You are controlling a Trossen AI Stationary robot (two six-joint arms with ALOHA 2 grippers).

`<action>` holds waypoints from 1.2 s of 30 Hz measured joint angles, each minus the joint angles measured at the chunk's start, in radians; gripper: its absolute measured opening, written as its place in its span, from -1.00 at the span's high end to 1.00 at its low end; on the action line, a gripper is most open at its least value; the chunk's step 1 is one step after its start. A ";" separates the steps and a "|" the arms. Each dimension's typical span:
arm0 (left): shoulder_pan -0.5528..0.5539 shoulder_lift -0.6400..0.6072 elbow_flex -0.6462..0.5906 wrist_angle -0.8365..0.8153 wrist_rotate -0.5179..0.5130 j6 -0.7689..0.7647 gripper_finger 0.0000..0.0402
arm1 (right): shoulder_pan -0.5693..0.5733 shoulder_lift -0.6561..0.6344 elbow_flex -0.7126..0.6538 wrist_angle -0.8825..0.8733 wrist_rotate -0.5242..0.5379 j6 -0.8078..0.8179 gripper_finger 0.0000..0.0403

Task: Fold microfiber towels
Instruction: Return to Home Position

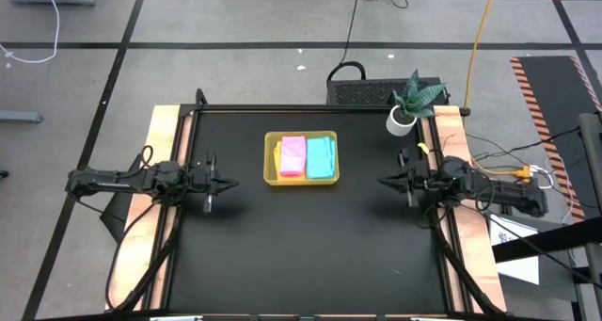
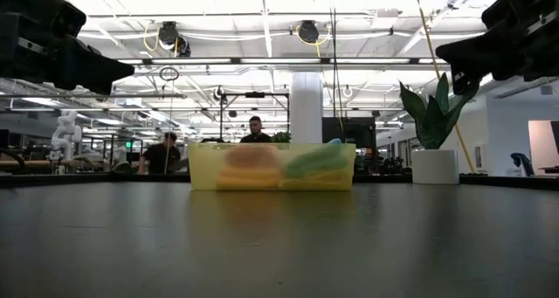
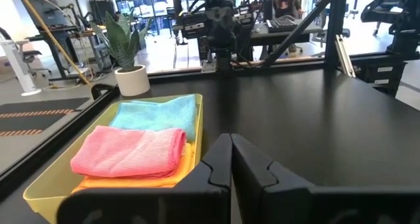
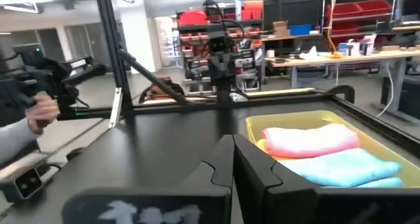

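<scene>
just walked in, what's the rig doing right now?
Nothing is being handled. The left hand and right hand are both shut and empty, parked at opposite sides of the table, pointing inward. The yellow-green tray sits toward the back with folded towels in it: a pink towel beside a blue towel, the pink one lying on an orange towel. The folding looks done.

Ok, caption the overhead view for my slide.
Pink towel and blue towel folded in tray; left gripper, right gripper shut at opposite sides.
</scene>
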 joint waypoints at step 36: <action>0.000 0.000 -0.002 0.027 -0.018 -0.056 0.82 | 0.045 0.001 0.000 -0.018 0.165 -0.091 1.00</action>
